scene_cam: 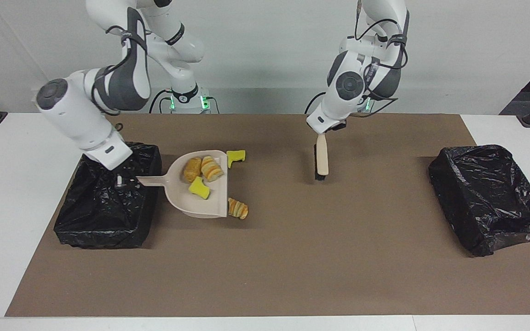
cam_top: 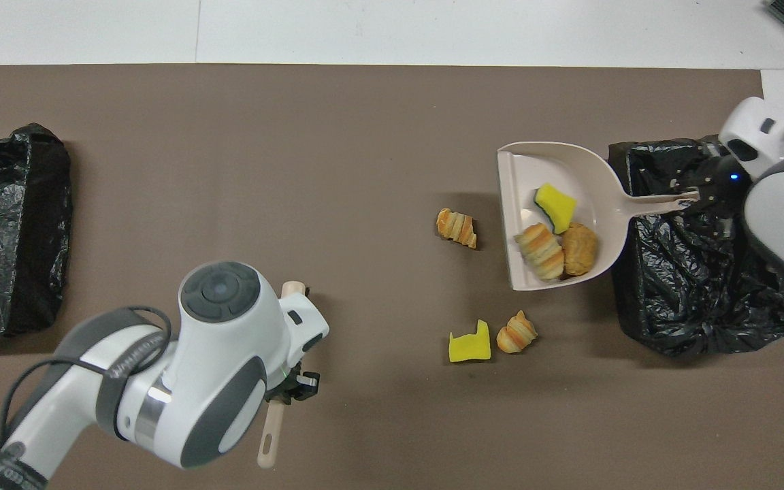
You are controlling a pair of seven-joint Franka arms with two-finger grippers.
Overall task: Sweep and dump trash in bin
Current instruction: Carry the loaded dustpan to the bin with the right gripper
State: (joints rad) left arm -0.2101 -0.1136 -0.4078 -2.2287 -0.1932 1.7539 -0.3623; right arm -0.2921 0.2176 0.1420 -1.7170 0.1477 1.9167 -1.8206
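Right hand (scene_cam: 118,180) grips the dustpan (scene_cam: 200,193) handle over the bin (scene_cam: 104,220) — keep it level until clear of the rim; left hand (scene_cam: 322,133) holds the brush (scene_cam: 321,158).

Wide bare stretch of brown mat (scene_cam: 361,257) between brush (scene_cam: 321,161) and bin (scene_cam: 490,197) at left arm's end: free passage. Toward right arm's end, crowded: raised dustpan (scene_cam: 200,197) hangs beside second bin (scene_cam: 108,193) (handle over bin rim), loose trash (scene_cam: 237,208) lying at pan's open edge. Right end effector (scene_cam: 118,180) occupies space over that bin.
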